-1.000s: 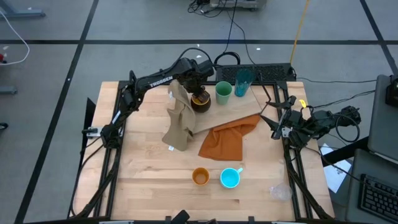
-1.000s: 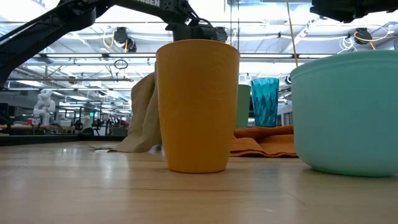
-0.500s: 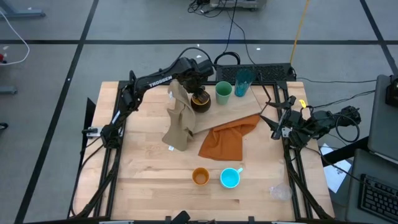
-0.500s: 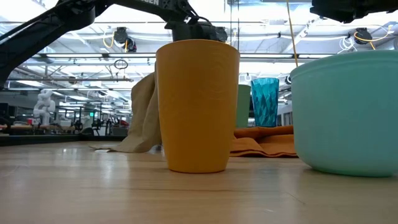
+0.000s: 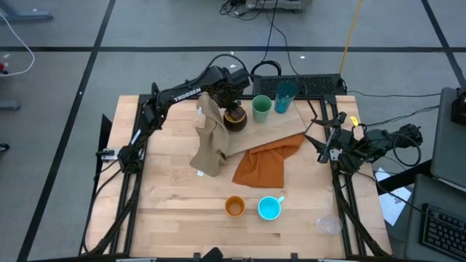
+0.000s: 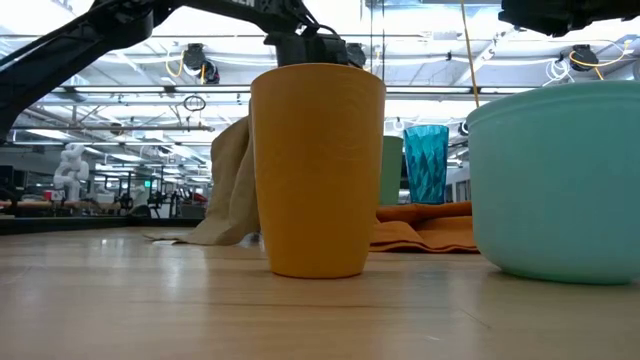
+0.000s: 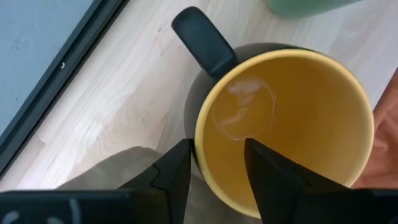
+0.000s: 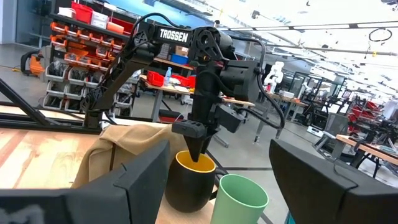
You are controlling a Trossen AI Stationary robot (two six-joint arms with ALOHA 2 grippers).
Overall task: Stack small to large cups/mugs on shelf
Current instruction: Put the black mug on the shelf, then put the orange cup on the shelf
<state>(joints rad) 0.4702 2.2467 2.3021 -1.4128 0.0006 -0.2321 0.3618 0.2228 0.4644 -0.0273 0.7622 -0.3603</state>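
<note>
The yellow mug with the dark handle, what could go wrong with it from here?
The left gripper is open around the rim of the yellow mug with the dark handle, one finger inside and one outside, so the mug may tilt or slip if moved. The crumpled tan cloth lies right beside the mug and might snag on it. The light green cup stands close on the light wooden shelf panel and could be bumped.

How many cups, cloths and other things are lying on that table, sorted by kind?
Cups and mugs: 6: teal tumbler, light green cup, yellow mug, orange cup, cyan mug, clear glass.
Cloths: 2: tan cloth, orange cloth.
Wooden shelf panels: 1: shelf.
Total: 9.
</note>
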